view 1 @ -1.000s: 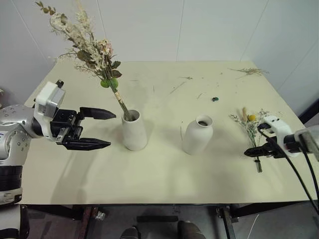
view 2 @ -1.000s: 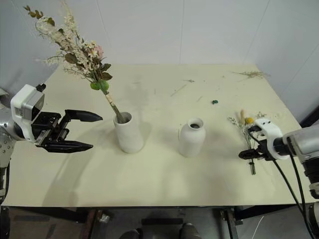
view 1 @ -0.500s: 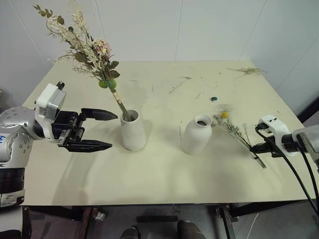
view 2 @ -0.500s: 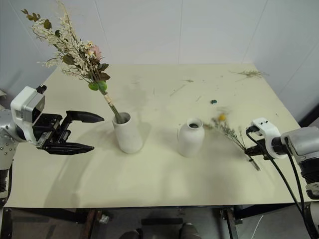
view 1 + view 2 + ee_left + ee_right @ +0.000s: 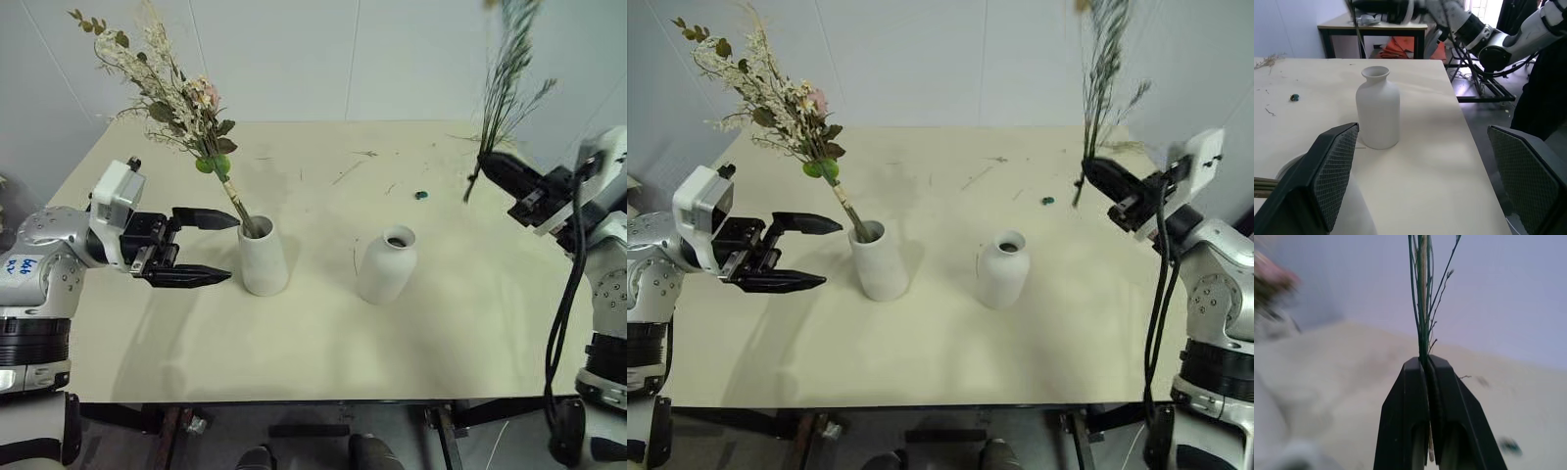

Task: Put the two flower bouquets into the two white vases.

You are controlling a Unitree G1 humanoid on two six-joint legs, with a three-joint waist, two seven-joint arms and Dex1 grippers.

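- My right gripper (image 5: 487,163) is up in the air over the right side of the table (image 5: 313,343), its two black fingers (image 5: 1415,396) pressed together on the green stems of the slim bouquet (image 5: 502,88). The stalks rise nearly upright from the jaws, and the stem ends hang just below them.
- My left gripper (image 5: 208,248) hangs over the left side of the table with its fingers spread wide, holding nothing. Its tips sit just beside the wide-mouthed vase (image 5: 264,257), one finger near the rim and one lower against the body; I cannot tell if they touch it.
- That wide-mouthed vase stands upright, left of centre, with the bushy bouquet (image 5: 171,93) already in it. The stems sit in the mouth and the bunch leans away up and to the left.
- The narrow-necked vase (image 5: 388,264) stands upright near the middle of the table, to the right of the first and apart from it, well below the slim bouquet.
- Further back I see a small dark green scrap (image 5: 421,195) on the tabletop.
- At the far right corner lie loose dried twigs (image 5: 490,140).
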